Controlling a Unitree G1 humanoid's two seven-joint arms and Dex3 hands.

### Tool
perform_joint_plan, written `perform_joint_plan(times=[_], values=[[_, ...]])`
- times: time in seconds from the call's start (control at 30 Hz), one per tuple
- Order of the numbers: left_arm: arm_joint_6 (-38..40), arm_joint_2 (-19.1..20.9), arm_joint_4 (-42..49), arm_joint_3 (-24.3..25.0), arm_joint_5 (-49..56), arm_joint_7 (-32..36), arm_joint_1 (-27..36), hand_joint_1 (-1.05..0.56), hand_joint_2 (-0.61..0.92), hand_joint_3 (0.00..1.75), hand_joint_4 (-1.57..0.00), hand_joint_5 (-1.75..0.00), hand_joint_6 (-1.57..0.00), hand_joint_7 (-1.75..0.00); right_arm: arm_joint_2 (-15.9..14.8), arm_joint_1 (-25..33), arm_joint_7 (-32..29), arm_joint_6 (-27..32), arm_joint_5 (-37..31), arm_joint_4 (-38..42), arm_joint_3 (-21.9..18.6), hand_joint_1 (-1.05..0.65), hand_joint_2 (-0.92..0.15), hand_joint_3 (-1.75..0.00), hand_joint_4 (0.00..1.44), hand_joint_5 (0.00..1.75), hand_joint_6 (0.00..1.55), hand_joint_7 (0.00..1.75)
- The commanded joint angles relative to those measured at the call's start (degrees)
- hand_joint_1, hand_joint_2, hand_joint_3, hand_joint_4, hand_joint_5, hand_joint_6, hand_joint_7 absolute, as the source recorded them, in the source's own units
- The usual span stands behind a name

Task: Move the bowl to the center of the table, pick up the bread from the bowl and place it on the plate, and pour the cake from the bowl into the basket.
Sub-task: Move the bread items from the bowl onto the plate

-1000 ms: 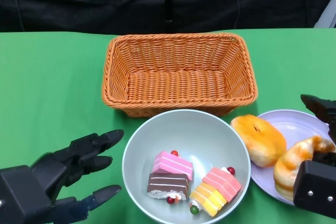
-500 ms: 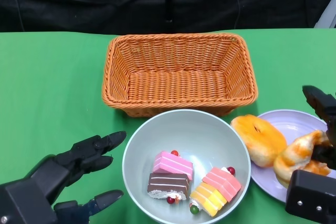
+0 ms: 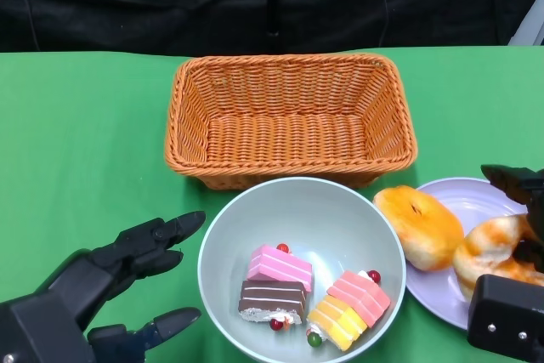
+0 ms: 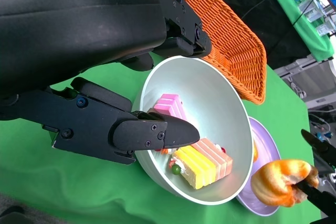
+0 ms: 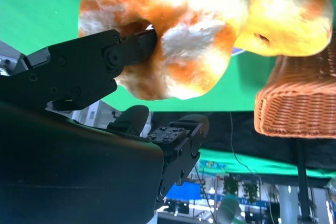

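Observation:
A pale grey-green bowl point(image 3: 255, 203) stands in front of the basket and holds several cake slices: a pink one point(image 3: 280, 266), a chocolate one point(image 3: 272, 299) and a yellow-and-pink pair point(image 3: 348, 308). My left hand point(image 3: 110, 282) lies open just left of the bowl, fingers spread toward its rim point(image 4: 210, 93). A lilac plate point(image 3: 476, 201) at the right carries a round bread point(image 3: 419, 225). My right hand point(image 3: 512, 322) is open at a twisted bread point(image 3: 497, 248) over that plate; in the right wrist view a finger point(image 5: 105, 61) presses into the twisted bread point(image 5: 184, 40).
An orange wicker basket point(image 3: 289, 116) with nothing in it sits behind the bowl, its front wall nearly touching the rim. Green cloth covers the table, with bare cloth at the far left point(image 3: 76, 150). A dark backdrop lies beyond the far edge.
My right hand has moved the twisted bread a little to the right and farther over the plate, laying it flatter. The left hand has barely shifted beside the bowl.

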Motion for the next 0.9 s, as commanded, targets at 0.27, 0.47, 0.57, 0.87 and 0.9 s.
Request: perform_joint_plan(times=[0.27,0.47,0.57,0.87,0.9], values=[[-0.2,0.3,-0.5,0.4,-0.2,0.0,0.1,-0.52,0.92,0.35,-0.12,-0.55,-0.32,0.00,-0.2,-0.4,2.7,2.7,0.6,-1.4,-0.6,-0.42,-0.74,-0.03,0.43,0.71,0.63,0.10],[-0.3,0.4,-0.5,0.6,-0.4,-0.2,0.0,-0.51,0.92,0.35,-0.12,-0.55,-0.31,0.00,-0.7,-0.5,1.7,2.4,0.6,-0.7,-0.2,-0.47,-0.73,0.00,0.38,1.11,0.45,0.71],[-0.3,0.5,-0.6,0.6,-0.4,-0.3,0.1,-0.51,0.92,0.35,-0.13,-0.55,-0.31,0.00,-0.8,-0.5,2.0,2.4,0.6,-0.6,-0.2,-0.48,-0.71,0.00,0.43,0.97,0.47,0.61],[-0.4,0.3,-0.5,0.6,-0.5,-0.2,0.3,-0.52,0.92,0.35,-0.13,-0.55,-0.32,0.00,-0.6,-4.4,-8.2,-4.2,1.8,11.2,1.1,-0.38,-0.78,-0.01,0.49,0.86,0.65,0.29],[-0.3,0.3,-0.6,0.5,-0.5,-0.2,0.3,-0.52,0.92,0.34,-0.13,-0.55,-0.32,0.00,-0.5,-5.1,-10.3,-5.4,2.0,12.9,1.1,-0.36,-0.80,-0.01,0.46,0.92,0.63,0.32]])
